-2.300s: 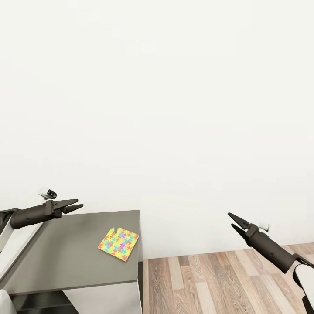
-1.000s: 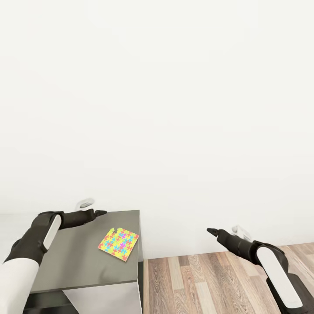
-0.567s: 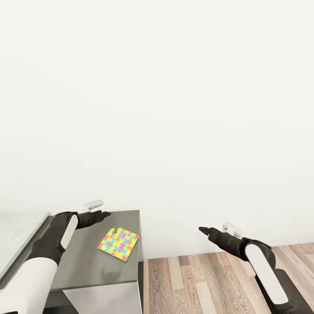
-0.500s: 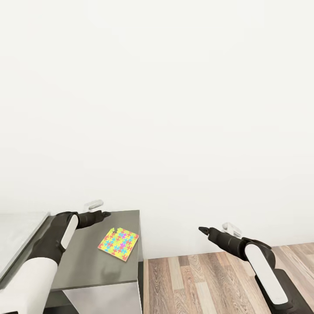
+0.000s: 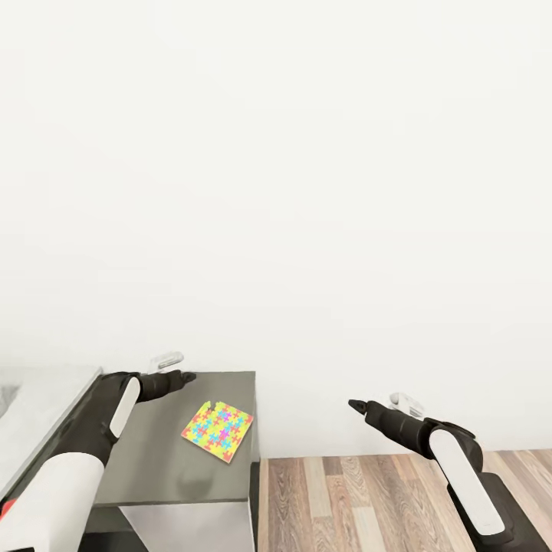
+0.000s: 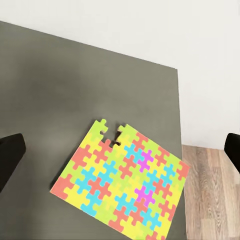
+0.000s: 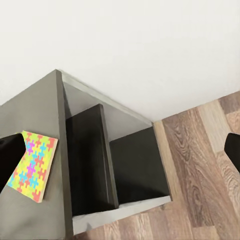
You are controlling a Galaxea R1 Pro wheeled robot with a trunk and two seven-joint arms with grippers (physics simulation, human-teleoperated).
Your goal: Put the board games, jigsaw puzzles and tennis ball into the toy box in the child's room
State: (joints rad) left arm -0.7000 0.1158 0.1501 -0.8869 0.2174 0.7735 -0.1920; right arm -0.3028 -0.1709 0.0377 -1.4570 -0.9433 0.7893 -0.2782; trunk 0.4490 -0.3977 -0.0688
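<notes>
Evidently at the approach to a jigsaw pick-up, with nothing grasped in either pincer. Nearest, to the right: wood-plank floor (image 5: pixel 368 498), with the right gripper (image 5: pixel 354 403) hanging above it, well apart from the furniture. Fingers spread wide and empty, judging by the right wrist view, which looks down past them onto the unit's open dark compartments (image 7: pixel 100 160).

Further in, on the left: the dark grey unit (image 5: pixel 153 460), joined to the white table (image 5: pixel 38 399) at the head view's left edge. Lying flat on the grey top, near its right edge: one jigsaw puzzle (image 5: pixel 218 421), with a notch in its far edge.

Beyond that, toward the back of the unit: the left gripper (image 5: pixel 184 376), held above the grey top, beside the puzzle and not touching it. Released too, with dark fingertips (image 6: pixel 10 155) at either edge of the left wrist view and the puzzle between and below them.

Farthest: plain white wall (image 5: pixel 307 192).

Next, probably: lower the left gripper over the puzzle and close on an edge. Tricky, likely, with so thin a piece lying flat; perhaps slide it toward the unit's edge first.
</notes>
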